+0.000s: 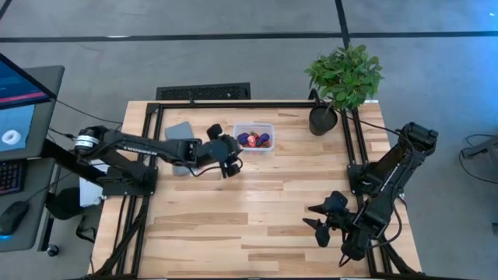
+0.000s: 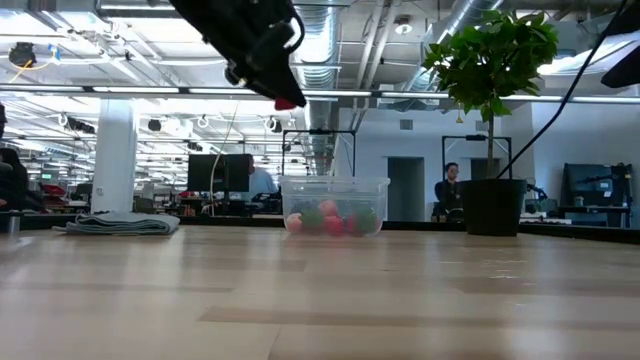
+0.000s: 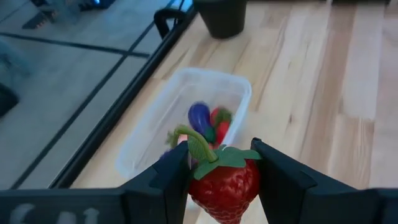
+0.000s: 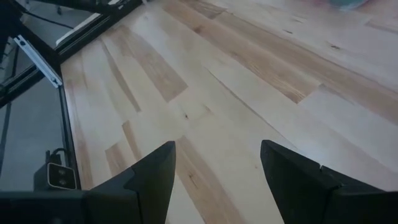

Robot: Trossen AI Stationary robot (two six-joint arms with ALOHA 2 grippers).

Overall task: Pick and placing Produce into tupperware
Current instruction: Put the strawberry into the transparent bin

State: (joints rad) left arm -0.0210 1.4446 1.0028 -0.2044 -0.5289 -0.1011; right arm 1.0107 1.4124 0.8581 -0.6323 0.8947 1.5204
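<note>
Overhead, the left tool (image 1: 229, 162) hangs above the table (image 1: 257, 210), its two dark fingers (image 3: 171, 177) closed on a red strawberry (image 3: 224, 183) with a green top. The berry sits squarely between the fingers, gripped across its widest part, stalk pointing away from the wrist; in the low view it shows as a red tip (image 2: 287, 102) under the tool, well clear of the wood. Judged from its look, this produce is light, hard, bumpy-skinned plastic: little grip force is needed, but the rounded flanks could slip or swivel, so a hold across the broad middle is the sound choice. The tupperware (image 1: 254, 138), clear and lidless, lies just ahead of the tool and slightly to one side, holding two purple pieces (image 3: 199, 115) and several red and green ones. A folded grey cloth (image 1: 180, 132) rests behind the tool. The right tool (image 1: 320, 218) waits with fingers spread over bare wood, well apart from the tub. A potted plant (image 1: 342, 78) stands beyond.
</note>
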